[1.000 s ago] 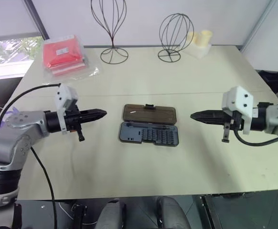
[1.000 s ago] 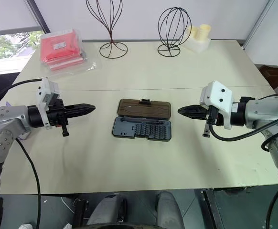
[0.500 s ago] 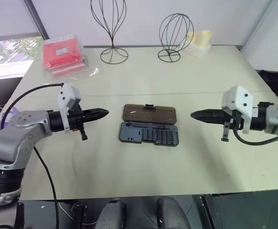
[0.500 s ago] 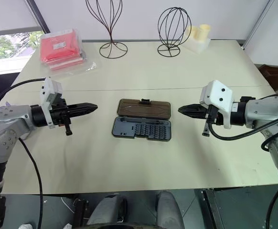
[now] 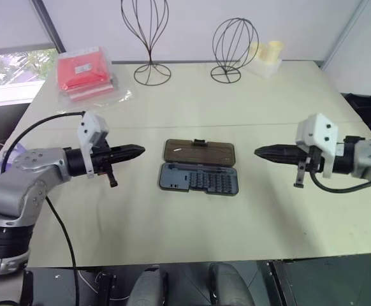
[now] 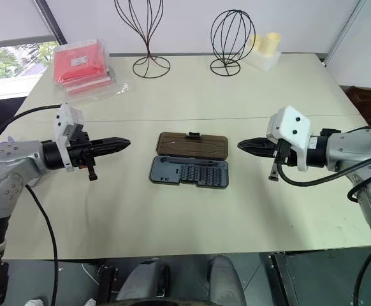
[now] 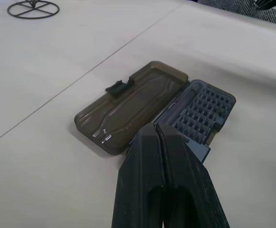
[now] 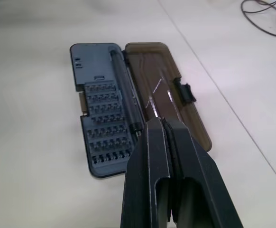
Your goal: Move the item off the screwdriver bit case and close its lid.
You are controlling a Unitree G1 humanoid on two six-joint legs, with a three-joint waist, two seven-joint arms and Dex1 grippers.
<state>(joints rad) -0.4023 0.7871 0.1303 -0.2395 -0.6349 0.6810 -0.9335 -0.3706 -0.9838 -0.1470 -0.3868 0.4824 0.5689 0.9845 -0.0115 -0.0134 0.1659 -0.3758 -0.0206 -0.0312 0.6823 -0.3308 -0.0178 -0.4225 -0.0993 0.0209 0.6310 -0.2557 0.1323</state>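
The screwdriver bit case (image 5: 198,179) lies open at the table's middle, its dark blue-grey base toward me with rows of small bits. Its lid (image 5: 199,152), smoky brown with a black latch tab (image 5: 199,141), lies flat on the far side. Glare, a tiny pale sliver, shows on the lid near its left end (image 5: 176,150). My left gripper (image 5: 141,151) hangs shut to the left of the case, pointing at it. My right gripper (image 5: 257,153) hangs shut to the right, also pointing at it. Neither holds nor touches anything.
A red packet (image 5: 83,71) in clear wrap lies at the back left. Two black wire stands (image 5: 150,38) (image 5: 233,44) rise at the back centre, with pale yellow cups (image 5: 268,54) beside them. A seam (image 5: 236,124) crosses the table behind the case.
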